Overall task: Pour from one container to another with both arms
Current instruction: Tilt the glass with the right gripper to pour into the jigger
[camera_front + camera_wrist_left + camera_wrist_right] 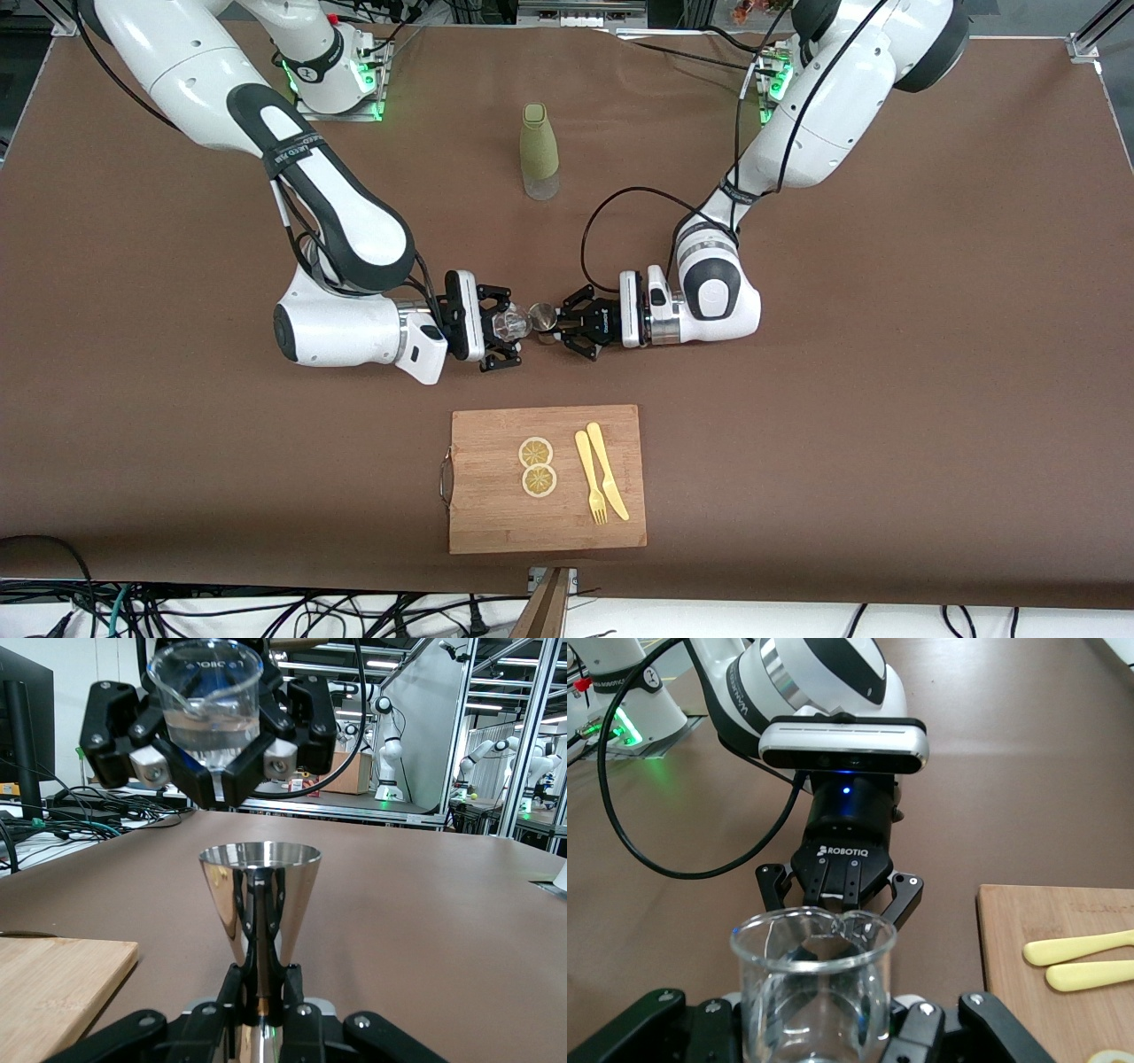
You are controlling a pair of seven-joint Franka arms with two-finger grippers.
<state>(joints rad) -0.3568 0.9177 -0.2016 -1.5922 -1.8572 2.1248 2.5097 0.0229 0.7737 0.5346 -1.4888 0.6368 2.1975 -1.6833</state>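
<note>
Your right gripper (503,330) clamps a clear glass beaker (512,322) holding liquid, mid-table | your left gripper (567,330) pinches a steel jigger (541,315) upright, rims nearly touching | cutting board (496,514) at the camera-side edge carries lemon slices (537,466), fork (590,477), knife (607,470) | green bottle (539,151) toward the bases.

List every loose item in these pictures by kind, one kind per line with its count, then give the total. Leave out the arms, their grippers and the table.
Glass beaker: 1
Steel jigger: 1
Green bottle: 1
Cutting board: 1
Lemon slices: 2
Yellow fork: 1
Yellow knife: 1
Total: 8
</note>
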